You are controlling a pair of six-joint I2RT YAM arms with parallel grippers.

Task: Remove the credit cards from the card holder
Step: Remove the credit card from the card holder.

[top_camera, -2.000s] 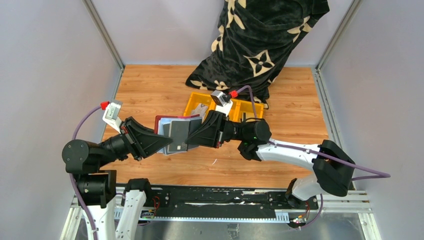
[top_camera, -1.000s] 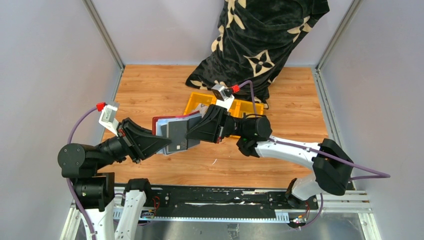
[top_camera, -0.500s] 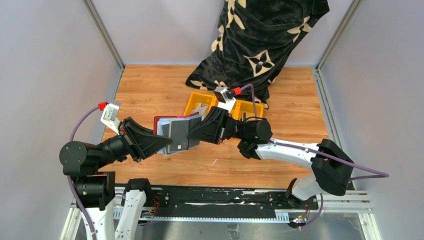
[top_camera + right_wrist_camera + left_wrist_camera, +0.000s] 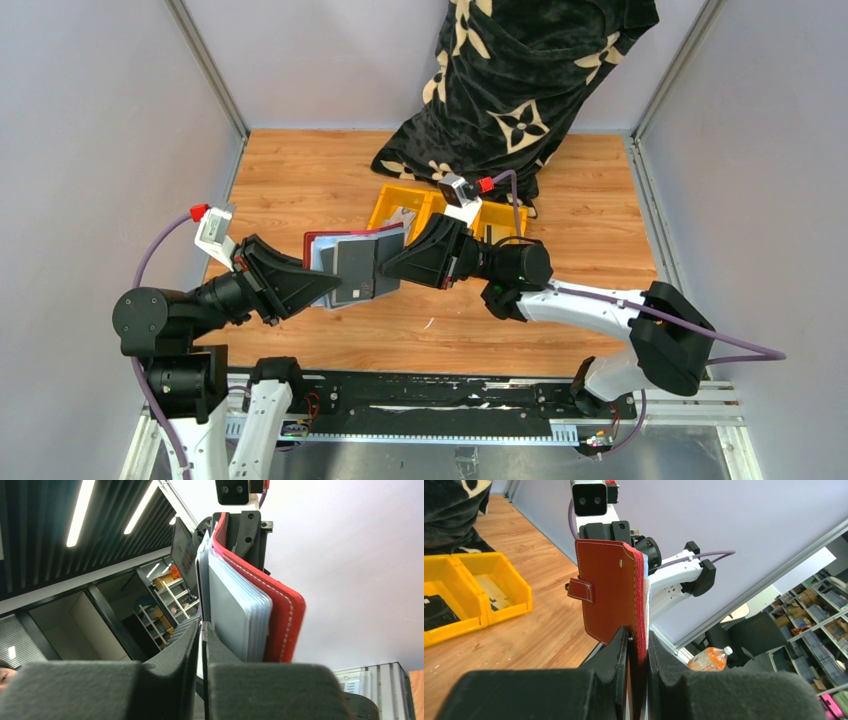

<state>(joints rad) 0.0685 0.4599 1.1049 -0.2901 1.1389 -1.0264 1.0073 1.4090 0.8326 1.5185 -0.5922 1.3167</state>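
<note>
The dark red card holder (image 4: 318,241) is held off the table, opened, its silvery-grey sleeves facing up. My left gripper (image 4: 328,285) is shut on its lower edge; the left wrist view shows the red cover (image 4: 609,580) upright between the fingers, its snap tab sticking out to the left. A dark grey credit card (image 4: 356,272) lies over the sleeves. My right gripper (image 4: 388,268) is just starting to open at this card's right edge. In the right wrist view the thin card edge (image 4: 202,580) runs up from the nearly shut fingers (image 4: 190,645), beside the grey sleeves (image 4: 235,610) and the red cover (image 4: 285,615).
A yellow three-compartment bin (image 4: 396,207) stands just behind the grippers, also in the left wrist view (image 4: 474,587), with a black object in one compartment. A black cloth with a cream flower pattern (image 4: 520,80) hangs at the back. Grey walls stand at both sides.
My right arm has drifted a little to the right, still at the card. The left arm and card holder have shifted slightly left. The left grip is unchanged; the right gripper has begun to open slightly.
</note>
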